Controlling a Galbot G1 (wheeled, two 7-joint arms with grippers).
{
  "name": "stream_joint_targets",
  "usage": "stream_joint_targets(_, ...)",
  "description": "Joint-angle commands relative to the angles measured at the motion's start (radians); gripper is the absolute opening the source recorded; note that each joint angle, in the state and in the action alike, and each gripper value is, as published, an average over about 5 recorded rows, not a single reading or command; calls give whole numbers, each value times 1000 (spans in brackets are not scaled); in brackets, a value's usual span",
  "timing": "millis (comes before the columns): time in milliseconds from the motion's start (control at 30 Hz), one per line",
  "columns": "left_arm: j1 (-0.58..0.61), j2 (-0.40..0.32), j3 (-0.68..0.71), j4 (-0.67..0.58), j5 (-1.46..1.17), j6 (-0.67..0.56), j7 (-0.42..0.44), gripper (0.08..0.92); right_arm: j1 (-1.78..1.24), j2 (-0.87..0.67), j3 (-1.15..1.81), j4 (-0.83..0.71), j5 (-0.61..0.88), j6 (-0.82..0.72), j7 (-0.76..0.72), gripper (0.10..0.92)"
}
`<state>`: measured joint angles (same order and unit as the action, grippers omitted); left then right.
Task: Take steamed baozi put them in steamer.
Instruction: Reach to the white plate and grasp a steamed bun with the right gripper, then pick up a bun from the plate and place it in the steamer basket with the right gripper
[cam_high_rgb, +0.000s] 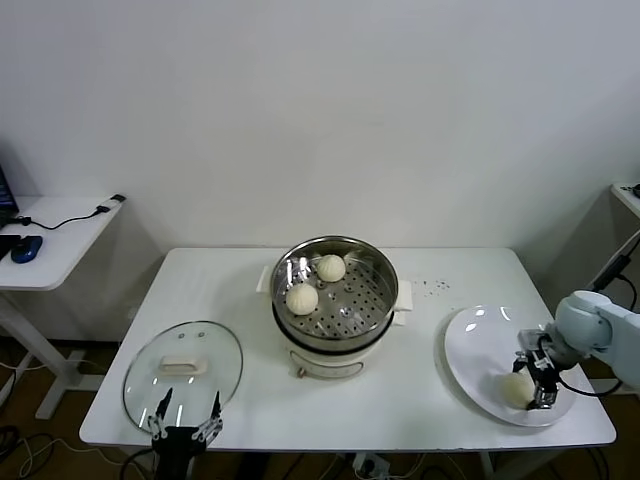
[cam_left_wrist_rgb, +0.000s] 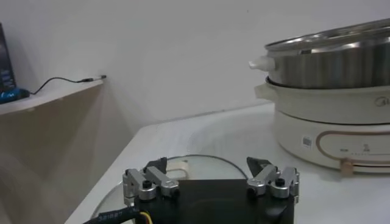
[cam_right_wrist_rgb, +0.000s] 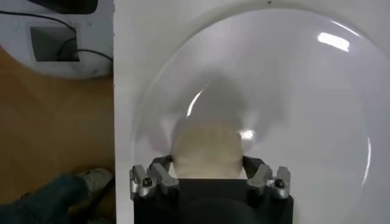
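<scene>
Two steamed baozi (cam_high_rgb: 331, 267) (cam_high_rgb: 302, 298) lie on the perforated floor of the steamer (cam_high_rgb: 380, 262), a steel pot on a cream base at the table's middle. A third baozi (cam_high_rgb: 515, 386) (cam_right_wrist_rgb: 207, 145) rests on the white plate (cam_high_rgb: 478, 345) (cam_right_wrist_rgb: 292, 91) at the right. My right gripper (cam_high_rgb: 524, 392) (cam_right_wrist_rgb: 208, 162) is down on that plate, its fingers closing in on both sides of the bun. My left gripper (cam_high_rgb: 186, 405) (cam_left_wrist_rgb: 208, 165) hangs open at the table's front left edge, holding nothing.
The round glass lid (cam_high_rgb: 183, 372) (cam_left_wrist_rgb: 183, 167) lies flat on the table just beyond the left gripper. The steamer's side (cam_left_wrist_rgb: 332, 109) rises to its right. A side desk (cam_high_rgb: 60, 235) with cables stands off to the left.
</scene>
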<state>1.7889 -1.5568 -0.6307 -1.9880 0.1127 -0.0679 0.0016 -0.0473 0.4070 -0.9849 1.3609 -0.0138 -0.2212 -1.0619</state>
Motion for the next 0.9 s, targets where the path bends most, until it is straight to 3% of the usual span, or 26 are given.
stream_joint_targets(33,-5,0,1,-3,1,4,0,823,-8,8,9,-8,2,1,-13,690)
stream_joint_targets(433,3,-3,5,1,7,-3,0,823,21,14,26,-31,6,57,-28,611)
stream_joint_targets(567,3,-1,4,0,7,-2,0,823,136,39,6,-48,-49,243,-94,608)
stream_joint_targets(733,6,-3,4,-6,10,0,0,823,492,134,-174,-18,-176,551,-180,595)
stream_joint_targets(900,7,-3,8,-11,15,2,1,823,804,301,-344,-17,-137,727,-191,594)
